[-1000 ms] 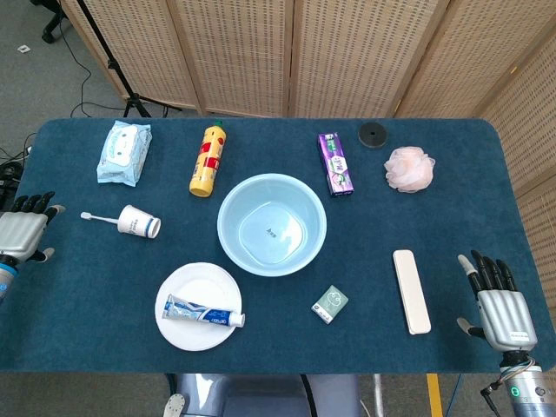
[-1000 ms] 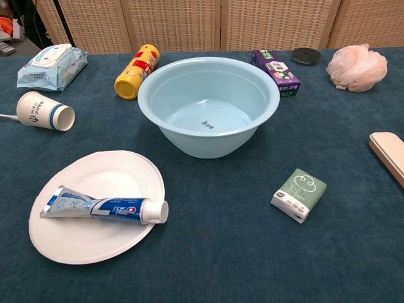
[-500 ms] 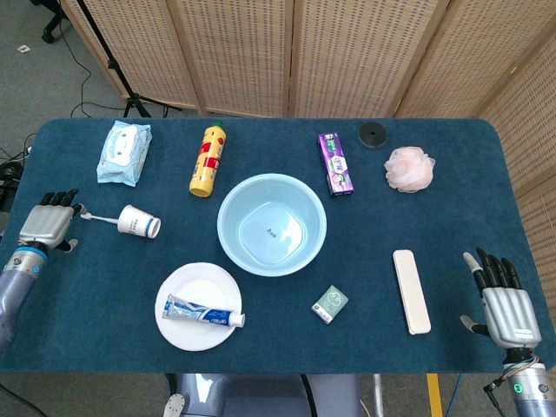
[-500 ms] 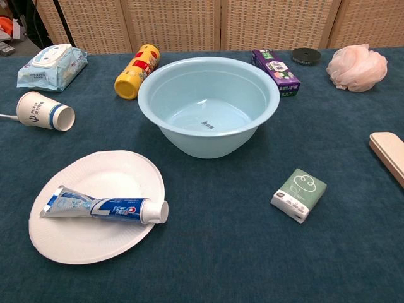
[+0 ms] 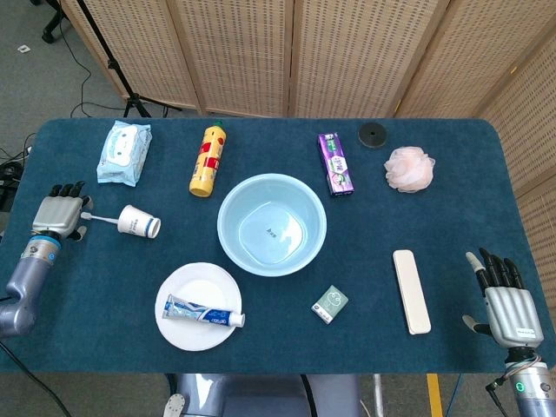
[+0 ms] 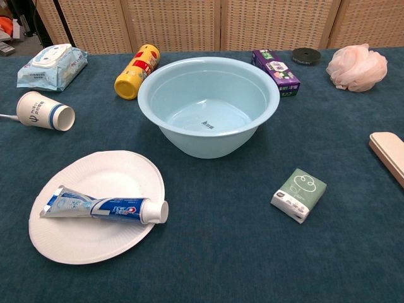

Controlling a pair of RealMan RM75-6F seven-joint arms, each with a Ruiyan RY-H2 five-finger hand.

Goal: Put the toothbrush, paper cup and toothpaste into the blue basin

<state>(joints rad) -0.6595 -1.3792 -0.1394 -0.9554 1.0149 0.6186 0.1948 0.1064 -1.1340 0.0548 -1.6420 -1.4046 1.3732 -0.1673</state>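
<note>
The blue basin [image 5: 272, 224] [image 6: 208, 104] stands empty at the table's middle. A paper cup [image 5: 139, 222] [image 6: 44, 111] lies on its side to the left of it. The white toothbrush [image 5: 100, 218] [image 6: 6, 117] sticks out of the cup's left end. The toothpaste tube [image 5: 204, 312] [image 6: 104, 206] lies on a white plate [image 5: 187, 287] [image 6: 113, 170] near the front edge. My left hand [image 5: 59, 210] hovers at the table's left edge, just left of the toothbrush's head, fingers apart and holding nothing. At the front right corner my right hand [image 5: 506, 302] is spread and empty. Neither hand shows in the chest view.
Along the back lie a wet-wipes pack [image 5: 123, 152], a yellow bottle [image 5: 207, 160], a purple box [image 5: 334, 163], a black disc [image 5: 373, 135] and a pink bath sponge [image 5: 409, 168]. A white case [image 5: 411, 290] and a green tissue pack [image 5: 330, 304] lie right of the basin.
My left hand has come in from beyond the table's left edge, down and right toward the toothbrush's head. The right hand has shifted slightly. No object has moved.
</note>
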